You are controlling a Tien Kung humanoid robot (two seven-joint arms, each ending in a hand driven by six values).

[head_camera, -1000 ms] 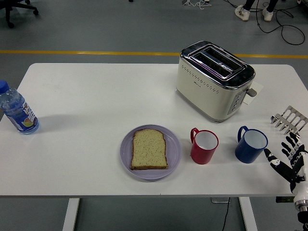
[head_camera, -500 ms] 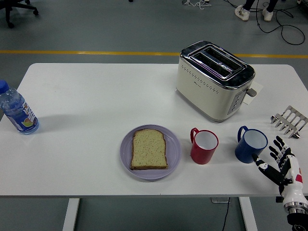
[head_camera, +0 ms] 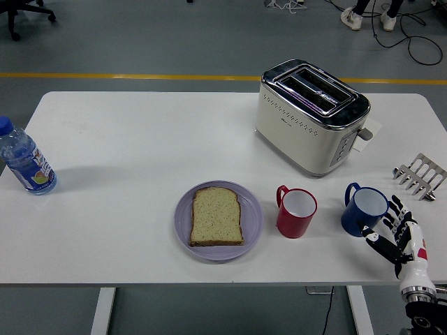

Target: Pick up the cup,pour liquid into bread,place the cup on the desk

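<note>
The right robot hand (head_camera: 397, 230) is at the worktop's (head_camera: 140, 139) near right corner, fingers spread and holding nothing, fingertips just beside the blue cup (head_camera: 364, 210). That cup stands upright near the front edge, with a red cup (head_camera: 296, 211) to its left and, further left, a slice of bread (head_camera: 216, 216) on a lilac plate (head_camera: 252, 222). A toaster (head_camera: 312, 116) sits toward the far edge, a rack (head_camera: 420, 174) at the right edge, and a water bottle (head_camera: 24, 158) at the left edge.

Glossy cream toaster (head_camera: 311, 118) with chrome top; matt white table (head_camera: 140, 139).
</note>
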